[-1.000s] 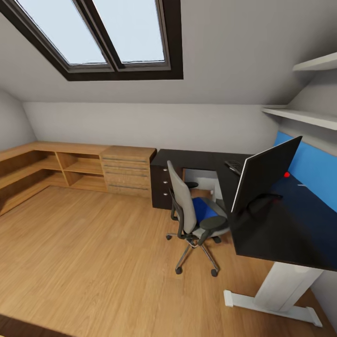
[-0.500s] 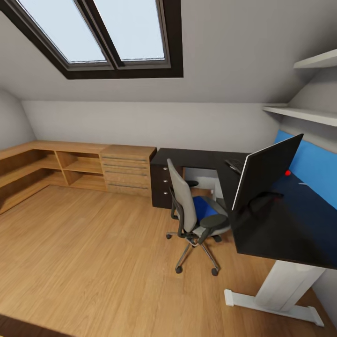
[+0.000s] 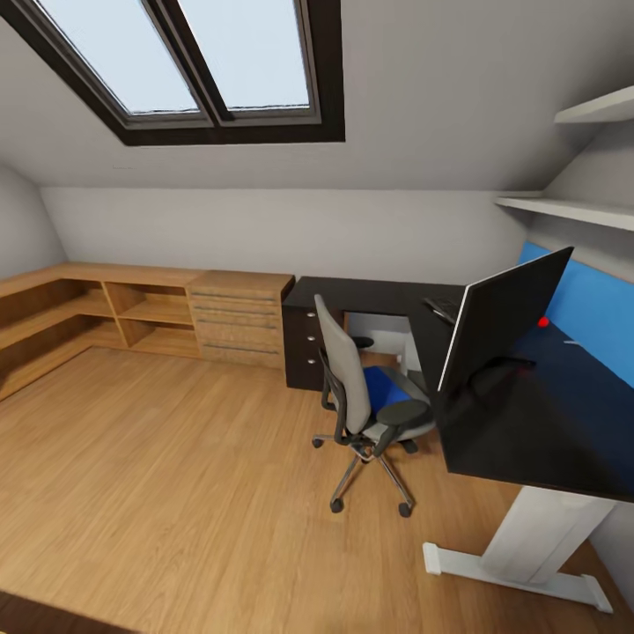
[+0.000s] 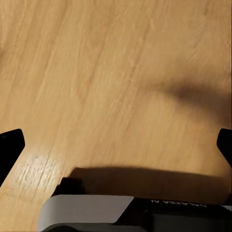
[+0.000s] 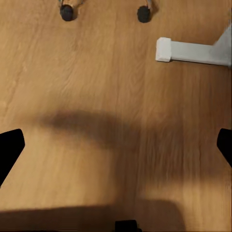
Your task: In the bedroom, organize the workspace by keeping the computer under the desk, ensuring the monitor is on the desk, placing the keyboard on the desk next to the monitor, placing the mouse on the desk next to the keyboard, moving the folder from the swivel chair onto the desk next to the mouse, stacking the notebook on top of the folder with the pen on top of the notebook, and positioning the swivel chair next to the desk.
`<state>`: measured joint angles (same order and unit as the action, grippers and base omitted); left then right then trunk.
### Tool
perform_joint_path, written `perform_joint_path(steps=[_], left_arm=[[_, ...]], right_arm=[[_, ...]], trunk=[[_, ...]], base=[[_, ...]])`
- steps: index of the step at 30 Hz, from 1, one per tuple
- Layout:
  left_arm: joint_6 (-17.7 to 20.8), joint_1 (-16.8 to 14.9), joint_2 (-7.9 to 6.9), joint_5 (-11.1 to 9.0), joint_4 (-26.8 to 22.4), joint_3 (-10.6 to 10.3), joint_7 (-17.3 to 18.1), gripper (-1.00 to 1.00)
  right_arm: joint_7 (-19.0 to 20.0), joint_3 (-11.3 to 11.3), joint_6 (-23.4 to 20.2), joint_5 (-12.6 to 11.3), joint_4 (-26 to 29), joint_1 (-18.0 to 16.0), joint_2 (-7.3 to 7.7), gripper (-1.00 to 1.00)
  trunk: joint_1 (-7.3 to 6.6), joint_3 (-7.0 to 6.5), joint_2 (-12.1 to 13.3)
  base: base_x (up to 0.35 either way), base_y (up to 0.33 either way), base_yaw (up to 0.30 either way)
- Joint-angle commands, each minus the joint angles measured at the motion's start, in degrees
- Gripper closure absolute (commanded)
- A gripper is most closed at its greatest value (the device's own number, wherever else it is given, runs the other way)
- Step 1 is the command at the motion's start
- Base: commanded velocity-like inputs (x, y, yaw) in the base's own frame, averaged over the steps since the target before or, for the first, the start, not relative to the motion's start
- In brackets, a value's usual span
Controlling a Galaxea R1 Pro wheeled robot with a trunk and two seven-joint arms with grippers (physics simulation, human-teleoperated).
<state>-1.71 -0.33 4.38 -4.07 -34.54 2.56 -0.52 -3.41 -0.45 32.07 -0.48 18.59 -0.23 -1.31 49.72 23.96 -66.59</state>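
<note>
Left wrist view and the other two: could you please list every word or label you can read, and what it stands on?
"GALAXEA": pale letters, upside down and blurred, on the black robot body in the left wrist view; the reading is not certain.
Head view: nothing legible on the monitor or the desk.
Right wrist view: no text.

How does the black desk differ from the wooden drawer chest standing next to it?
The desk has a glossy black top, white legs and a blue back panel; the wooden chest is light wood all over. The desk's dark drawers have small round silver knobs; the chest's have long bar handles. The desk carries a monitor; the chest's top is bare. Both stand against the back wall, side by side.
</note>
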Motion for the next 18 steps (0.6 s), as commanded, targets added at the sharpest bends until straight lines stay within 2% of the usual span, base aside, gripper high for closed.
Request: perform_joint_path(steps=[1, 2, 3, 6, 7, 12, 13, 18], left_arm=[[0.7, -0.3, 0.29, -0.4, -1.0, 0.1, 0.0, -1.00], [1.5, -0.6, 0.55, -0.4, -2.0, 0.1, -0.1, -1.00], [4.6, -2.3, 1.58, -0.3, -4.6, 0.0, -0.1, -1.00], [6.6, -4.1, 2.21, -0.3, -5.5, 0.1, -0.1, -1.00], [7.6, -5.4, 2.49, -0.4, -5.8, 0.1, -0.1, -1.00], [8.8, -7.4, 2.83, -0.5, -6.2, 0.1, 0.0, -1.00], [8.9, -7.8, 2.89, -0.5, -6.2, 0.1, 0.1, -1.00], [8.9, -8.3, 2.76, -0.5, -5.6, 0.1, 0.4, -1.00]], right_arm=[[-1.2, 0.0, 0.1, -0.1, 1.2, -0.1, -0.05, -1.00], [-2.2, 0.0, 0.1, -0.1, 2.2, -0.2, -0.08, -1.00], [-5.7, -0.1, 0.0, -0.1, 5.1, -1.8, -0.19, -1.00], [-7.0, 0.0, -0.1, -0.1, 6.0, -4.1, -0.20, -1.00], [-7.6, -0.1, -0.2, -0.1, 6.1, -5.8, -0.14, -1.00], [-8.2, -0.1, -0.7, -0.1, 4.5, -10.4, 0.13, -1.00], [-8.3, -0.1, -0.8, -0.1, 3.0, -12.4, 0.21, -1.00], [-8.5, -0.2, -1.0, -0.2, -0.5, -17.7, 0.23, -1.00]], trunk=[[0.23, 0.25, -0.4], [0.45, 0.43, -0.9], [0.67, 0.61, -1.3], [1.33, 1.14, -2.5], [1.54, 1.32, -2.9], [2.64, 2.22, -4.9], [2.86, 2.40, -5.3], [3.96, 3.30, -7.3]], base=[[0.000, 0.000, 0.000], [0.000, 0.000, 0.000], [0.000, 0.000, 0.000], [0.000, 0.000, 0.000], [0.000, 0.000, 0.000], [0.000, 0.000, 0.000], [0.000, 0.000, 0.000], [0.000, 0.000, 0.000]])
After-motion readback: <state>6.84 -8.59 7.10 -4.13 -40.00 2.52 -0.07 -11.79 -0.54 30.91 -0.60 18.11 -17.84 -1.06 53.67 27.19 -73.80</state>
